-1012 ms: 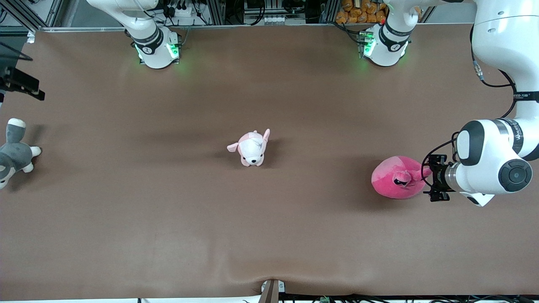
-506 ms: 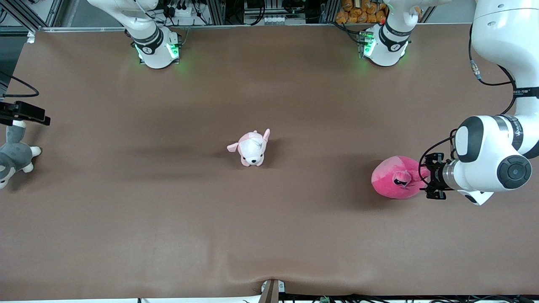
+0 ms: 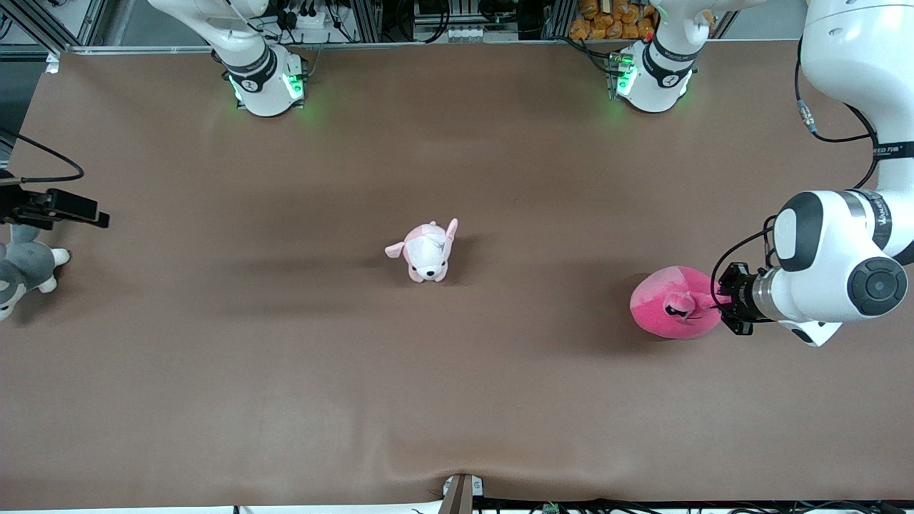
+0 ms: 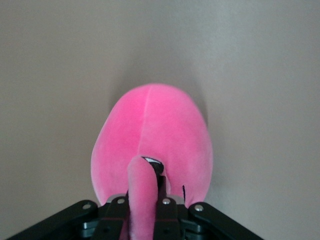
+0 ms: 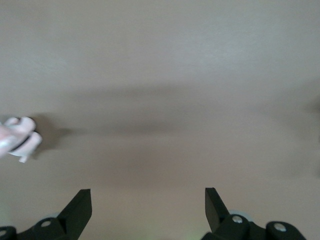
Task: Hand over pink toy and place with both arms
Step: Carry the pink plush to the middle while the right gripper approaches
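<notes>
The pink toy (image 3: 668, 314) is a round hot-pink plush that lies on the brown table at the left arm's end. My left gripper (image 3: 715, 301) is low beside it and shut on one of its floppy nubs. In the left wrist view the nub runs between the black fingers (image 4: 165, 202) of my left gripper (image 4: 142, 199), with the toy's body (image 4: 150, 125) just ahead. My right gripper (image 3: 98, 216) hangs over the right arm's end of the table. In the right wrist view my right gripper (image 5: 148, 197) is open and empty over bare table.
A pale pink-and-white plush puppy (image 3: 426, 251) stands at the table's middle, and it shows at the edge of the right wrist view (image 5: 20, 137). A grey-and-white plush animal (image 3: 25, 268) lies at the right arm's end, partly under the right gripper.
My left gripper has moved in against the pink toy and closed on its nub. My right gripper has moved over the grey plush, toward the table's middle.
</notes>
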Action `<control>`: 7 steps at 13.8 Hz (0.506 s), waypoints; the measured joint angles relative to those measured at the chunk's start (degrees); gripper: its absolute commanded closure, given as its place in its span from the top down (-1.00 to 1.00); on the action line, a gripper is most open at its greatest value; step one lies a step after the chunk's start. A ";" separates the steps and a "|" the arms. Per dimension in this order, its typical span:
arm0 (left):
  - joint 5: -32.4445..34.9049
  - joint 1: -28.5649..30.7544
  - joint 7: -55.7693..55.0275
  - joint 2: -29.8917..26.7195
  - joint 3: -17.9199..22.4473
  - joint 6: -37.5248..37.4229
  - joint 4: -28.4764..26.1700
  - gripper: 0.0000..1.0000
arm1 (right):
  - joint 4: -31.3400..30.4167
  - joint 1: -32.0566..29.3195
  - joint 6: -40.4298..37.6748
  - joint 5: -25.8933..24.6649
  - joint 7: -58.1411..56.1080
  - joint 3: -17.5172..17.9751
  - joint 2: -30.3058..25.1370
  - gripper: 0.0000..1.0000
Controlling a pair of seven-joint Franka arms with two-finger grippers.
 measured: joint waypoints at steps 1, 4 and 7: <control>0.00 -0.04 -0.18 -0.62 -0.89 0.03 0.26 -1.00 | 0.01 0.14 0.10 1.78 3.85 0.11 0.07 1.00; -0.09 -0.10 -1.06 -3.43 -5.15 0.09 1.99 -1.00 | 0.04 2.36 1.60 8.42 19.33 0.69 0.24 1.00; -0.11 -0.33 -8.08 -6.45 -11.64 0.08 5.01 -1.00 | 0.11 8.70 4.24 10.14 39.34 1.01 0.29 1.00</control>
